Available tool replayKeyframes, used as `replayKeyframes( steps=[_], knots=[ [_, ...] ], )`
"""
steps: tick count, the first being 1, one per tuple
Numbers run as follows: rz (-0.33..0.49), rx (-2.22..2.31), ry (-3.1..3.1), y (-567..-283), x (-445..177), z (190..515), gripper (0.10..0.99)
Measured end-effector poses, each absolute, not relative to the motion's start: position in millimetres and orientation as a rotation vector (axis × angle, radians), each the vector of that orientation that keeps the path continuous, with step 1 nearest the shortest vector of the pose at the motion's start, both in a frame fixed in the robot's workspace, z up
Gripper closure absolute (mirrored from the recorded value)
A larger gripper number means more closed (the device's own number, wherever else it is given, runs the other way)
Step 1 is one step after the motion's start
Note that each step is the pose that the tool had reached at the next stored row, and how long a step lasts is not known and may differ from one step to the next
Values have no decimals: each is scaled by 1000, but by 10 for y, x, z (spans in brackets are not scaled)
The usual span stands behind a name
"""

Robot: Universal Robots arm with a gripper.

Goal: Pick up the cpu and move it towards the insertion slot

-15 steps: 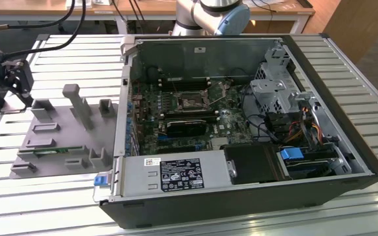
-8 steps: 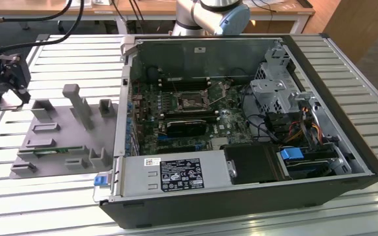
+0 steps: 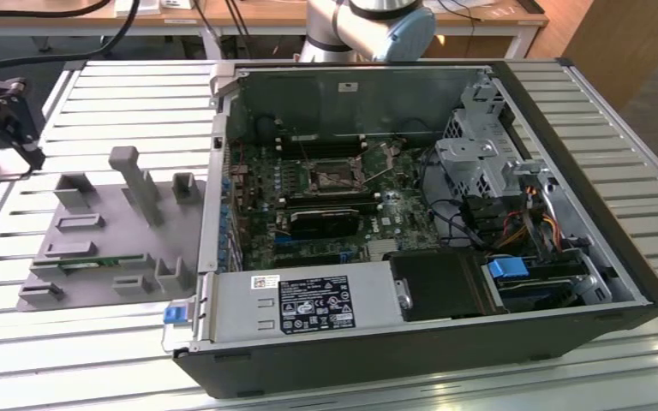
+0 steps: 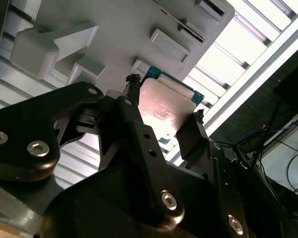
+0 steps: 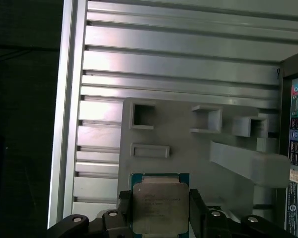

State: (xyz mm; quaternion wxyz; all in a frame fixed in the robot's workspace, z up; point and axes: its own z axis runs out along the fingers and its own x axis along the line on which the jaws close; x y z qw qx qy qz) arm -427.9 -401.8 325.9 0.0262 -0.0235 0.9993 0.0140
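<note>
In both wrist views the tool grips the cpu by two opposite edges, above the grey fixture near the surface's edge. The exterior view shows the insertion slot inside the open computer case, well apart.

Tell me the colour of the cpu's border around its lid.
Teal green around the silvery lid of the cpu; clearest in the first wrist view.

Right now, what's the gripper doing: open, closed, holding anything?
Gripper: closed on the chip, with a finger against each of two opposite edges, above the grey holder tray.
</note>
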Motion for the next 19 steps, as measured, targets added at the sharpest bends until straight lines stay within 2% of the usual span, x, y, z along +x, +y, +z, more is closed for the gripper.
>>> replayKeyframes(
  steps=[19],
  knots=[
    [43,-73,3083,-4018,-4279,3675,545]
  ],
)
